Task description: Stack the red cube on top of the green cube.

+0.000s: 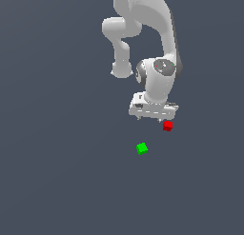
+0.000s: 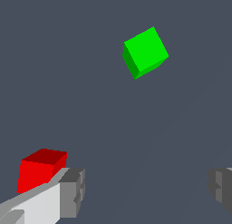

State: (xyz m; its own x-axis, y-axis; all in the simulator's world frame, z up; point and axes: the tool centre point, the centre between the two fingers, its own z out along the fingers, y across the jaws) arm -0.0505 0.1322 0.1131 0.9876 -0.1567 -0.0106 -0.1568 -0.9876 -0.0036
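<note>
Your hand is wide open, empty.
Red cube sits outside one finger; green cube lies apart.

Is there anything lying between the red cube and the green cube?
No. The stretch between the red cube and the green cube is bare grey floor, seen in the exterior view; the wrist view shows the same.
</note>
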